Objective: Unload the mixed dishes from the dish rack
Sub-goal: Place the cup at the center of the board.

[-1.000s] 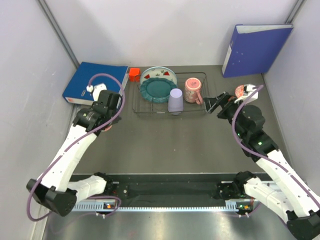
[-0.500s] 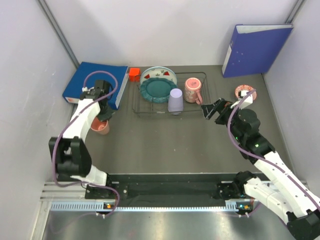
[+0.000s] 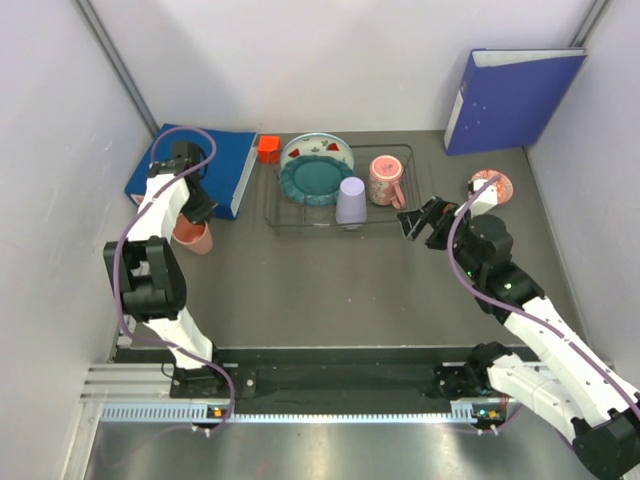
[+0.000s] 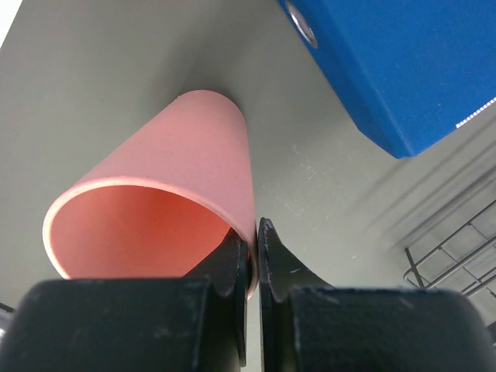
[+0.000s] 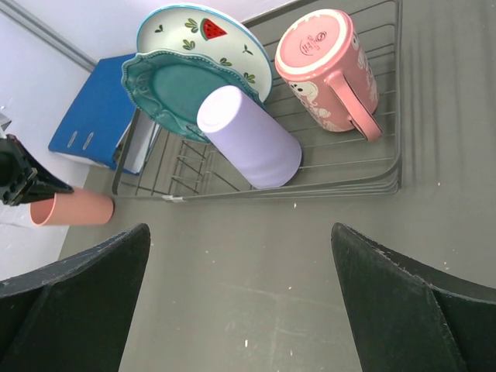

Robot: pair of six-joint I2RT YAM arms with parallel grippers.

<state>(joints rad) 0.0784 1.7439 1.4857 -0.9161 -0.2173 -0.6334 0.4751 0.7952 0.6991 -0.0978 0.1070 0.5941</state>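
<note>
My left gripper is shut on the rim of a salmon-pink cup, one finger inside and one outside. The cup is tilted, and its base is down by the table next to the flat blue binder. The dish rack holds a teal plate, a white watermelon plate, a lavender cup and a pink mug. My right gripper is open and empty just right of the rack. A small pink patterned bowl sits on the table behind it.
A flat blue binder lies at the back left, with a small red cube beside the rack. A second blue binder stands upright at the back right. Grey walls close in both sides.
My left gripper has carried the salmon-pink cup back and to the left, beside the flat binder. My right gripper has moved down a little, near the rack's right end.
</note>
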